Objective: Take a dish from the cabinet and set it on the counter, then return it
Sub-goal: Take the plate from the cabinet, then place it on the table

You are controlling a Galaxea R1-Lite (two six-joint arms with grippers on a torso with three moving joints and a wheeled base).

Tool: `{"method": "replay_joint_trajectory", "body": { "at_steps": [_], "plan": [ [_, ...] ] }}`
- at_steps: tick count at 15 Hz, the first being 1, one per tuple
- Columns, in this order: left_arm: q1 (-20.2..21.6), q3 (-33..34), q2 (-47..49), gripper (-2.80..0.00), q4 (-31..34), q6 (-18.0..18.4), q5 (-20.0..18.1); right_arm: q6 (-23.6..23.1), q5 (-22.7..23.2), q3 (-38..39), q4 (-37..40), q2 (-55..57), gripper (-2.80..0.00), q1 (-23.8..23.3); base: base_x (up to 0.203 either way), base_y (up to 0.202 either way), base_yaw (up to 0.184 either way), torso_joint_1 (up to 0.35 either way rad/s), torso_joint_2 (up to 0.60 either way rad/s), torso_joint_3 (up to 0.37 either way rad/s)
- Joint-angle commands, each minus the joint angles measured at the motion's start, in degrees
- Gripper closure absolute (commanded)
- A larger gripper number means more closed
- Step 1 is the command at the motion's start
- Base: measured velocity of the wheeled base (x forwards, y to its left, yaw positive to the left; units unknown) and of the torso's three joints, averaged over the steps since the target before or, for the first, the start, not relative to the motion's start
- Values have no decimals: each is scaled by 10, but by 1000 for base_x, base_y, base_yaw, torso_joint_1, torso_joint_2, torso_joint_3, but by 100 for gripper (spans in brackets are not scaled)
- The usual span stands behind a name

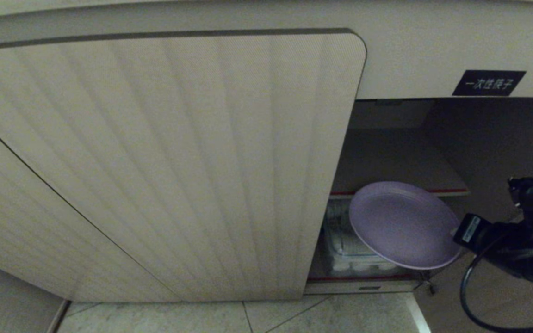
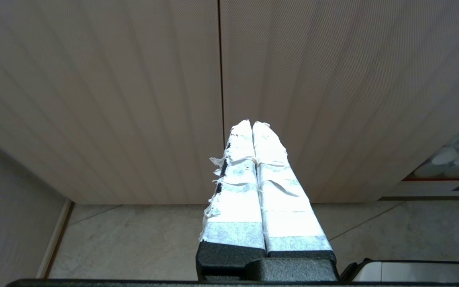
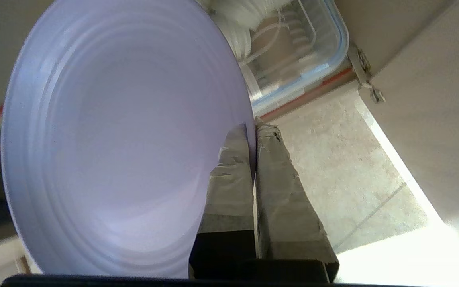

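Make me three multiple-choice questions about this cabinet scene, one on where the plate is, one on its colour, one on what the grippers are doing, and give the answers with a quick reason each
1. Where is the dish?
A. Lying flat on the floor tiles
B. Held tilted at the opening of the cabinet, in front of the red-edged shelf
C. Inside the clear lidded container

2. What colour is the dish?
A. Lavender purple
B. Bright red
C. Dark green

3. What state are the grippers in?
A. Both open and empty
B. Left gripper clamped on the dish, right gripper empty
C. Right gripper shut on the dish's rim, left gripper shut and empty

Answers:
1 B, the head view shows it tilted before the shelf.
2 A, it looks pale purple in both views.
3 C, the right wrist view shows taped fingers pinching the rim; the left wrist view shows fingers pressed together, facing the ribbed doors.
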Motion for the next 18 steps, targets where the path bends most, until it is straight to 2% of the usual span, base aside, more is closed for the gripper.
{"method": "replay_joint_trajectory", "body": {
  "at_steps": [1, 18],
  "plan": [
    [0, 0, 0, 0, 0, 0, 0, 2, -1, 18, -1, -23, 0, 9, 0, 0, 0, 0, 0, 0],
    [0, 0, 0, 0, 0, 0, 0, -2, 0, 79, 5, -73, 0, 28, 0, 0, 0, 0, 0, 0]
  ]
}}
